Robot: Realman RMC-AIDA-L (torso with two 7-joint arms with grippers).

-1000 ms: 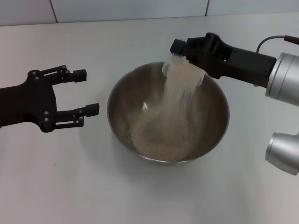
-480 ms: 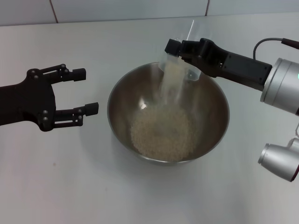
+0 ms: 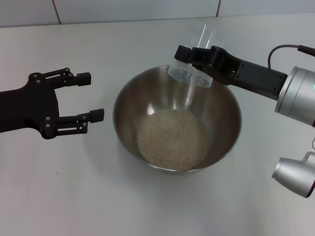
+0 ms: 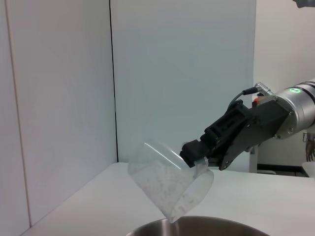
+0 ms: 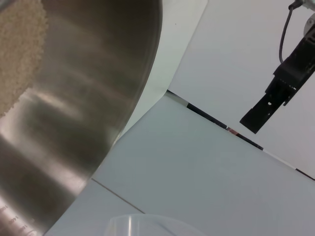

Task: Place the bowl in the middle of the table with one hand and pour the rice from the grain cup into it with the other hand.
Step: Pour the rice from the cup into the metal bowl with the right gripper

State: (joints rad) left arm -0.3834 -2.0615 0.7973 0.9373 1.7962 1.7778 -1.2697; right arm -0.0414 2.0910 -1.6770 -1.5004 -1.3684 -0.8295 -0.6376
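Note:
The steel bowl (image 3: 224,105) stands in the middle of the white table (image 3: 147,206), with a heap of rice (image 3: 172,137) on its bottom. My right gripper (image 3: 189,61) is shut on the clear grain cup (image 3: 204,38), holding it tipped mouth-down over the bowl's far rim. The grain cup (image 4: 170,184) looks almost empty, with only a few grains clinging inside. No rice is falling. My left gripper (image 3: 93,96) hovers open just left of the bowl, not touching it. In the right wrist view the bowl (image 5: 83,98) and rice (image 5: 19,54) fill only the left part of the frame.
White wall panels (image 4: 172,73) rise behind the table's far edge. My right arm's silver links (image 3: 300,98) reach in over the right side of the table.
The stream of rice from the cup has stopped. The cup has gone from full-looking to nearly clear and is tipped higher. The heap in the bowl has grown. The left gripper has not moved.

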